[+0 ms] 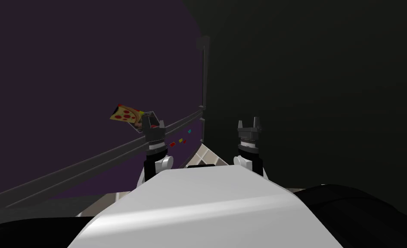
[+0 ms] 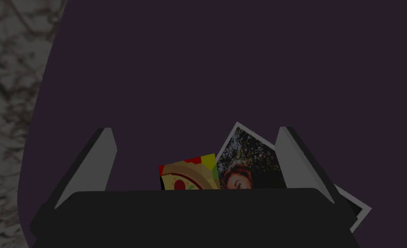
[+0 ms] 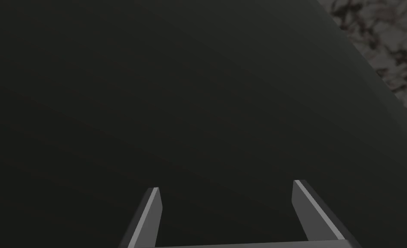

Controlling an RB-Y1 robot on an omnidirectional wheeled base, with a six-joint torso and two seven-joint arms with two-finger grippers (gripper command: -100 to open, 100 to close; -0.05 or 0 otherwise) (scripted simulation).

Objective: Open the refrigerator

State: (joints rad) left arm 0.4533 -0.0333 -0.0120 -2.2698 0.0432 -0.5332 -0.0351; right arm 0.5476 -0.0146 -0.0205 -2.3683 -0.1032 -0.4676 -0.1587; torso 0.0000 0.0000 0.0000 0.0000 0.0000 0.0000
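Two grippers up ahead of the chest, both unloaded. Left gripper (image 2: 194,129) with blades spread wide, nothing between them, aimed at the flat dark purple refrigerator door (image 1: 90,64). Right gripper (image 3: 226,185) likewise wide apart and holding nothing, facing a flat blackish-green panel (image 1: 310,86) just beside the purple door; cannot tell whether that panel belongs to the same appliance. Long straight grey handle bar (image 1: 90,162) running across the purple door, passing behind the left gripper in the head view; contact with it not readable. Second grey bar (image 1: 204,73) at the seam between purple door and dark panel, near but apart from both grippers. Stuck on the door: square pizza-print magnet (image 1: 124,114), white-bordered photo of a red-haired person (image 2: 250,159) touching it, small coloured magnets (image 1: 181,141) farther along the bar. Handling guess: door heavy, rigid, hinged, likely held by a seal, so needing a firm steady pull and then swinging on an arc. Bars stiff, smooth, probably slippery for thin blades. Best hold judged to be around a bar, blades either side, toward the end away from the hinge; hinge side not visible. Risk: scraping the light magnets and photo off when closing in.
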